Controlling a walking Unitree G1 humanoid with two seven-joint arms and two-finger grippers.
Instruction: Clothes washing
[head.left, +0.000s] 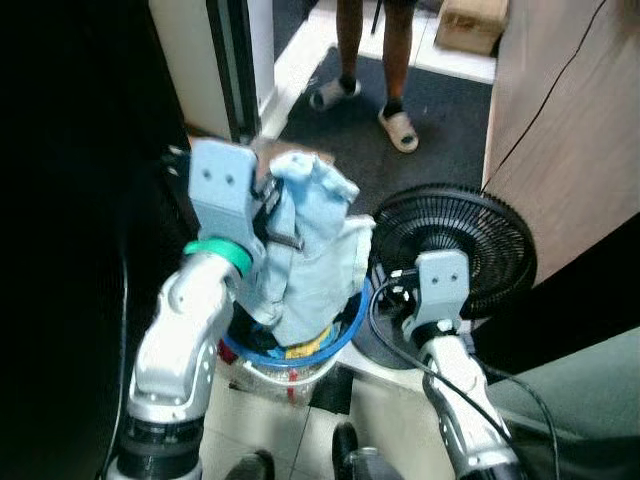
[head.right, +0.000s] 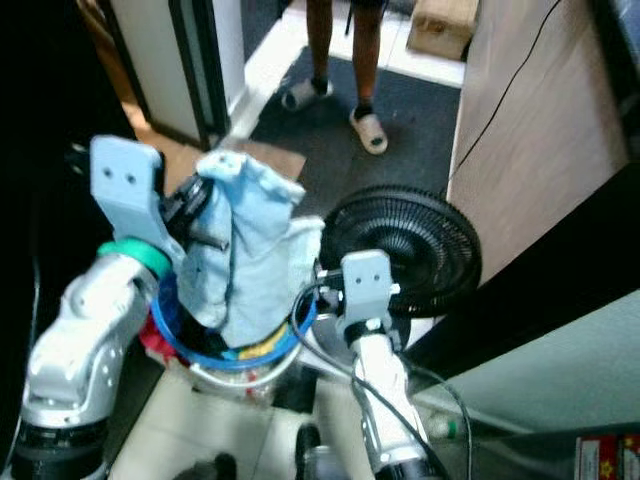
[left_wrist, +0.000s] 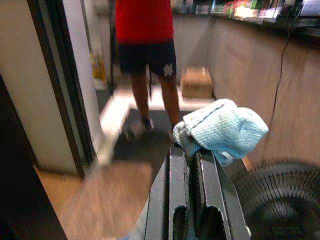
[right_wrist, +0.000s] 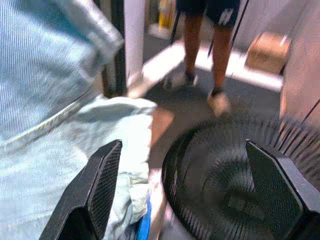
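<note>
My left gripper (left_wrist: 190, 152) is shut on a light blue garment (head.left: 305, 250), holding it up above a blue-rimmed laundry basket (head.left: 345, 335) on the floor. The cloth hangs down from the fingers into the basket, where more clothes (head.left: 300, 352) lie. In the left wrist view the bunched blue cloth (left_wrist: 222, 130) sticks out past the closed fingertips. My right gripper (right_wrist: 192, 175) is open, its two black fingers (right_wrist: 97, 187) spread wide next to the hanging garment (right_wrist: 55, 125) and the basket's right side, holding nothing.
A black floor fan (head.left: 455, 245) lies face up just right of the basket. A person (head.left: 375, 55) in sandals stands ahead on a dark mat. A wooden panel wall (head.left: 560, 120) runs on the right, a door frame (head.left: 230, 60) on the left, and a cardboard box (head.left: 470, 22) lies beyond.
</note>
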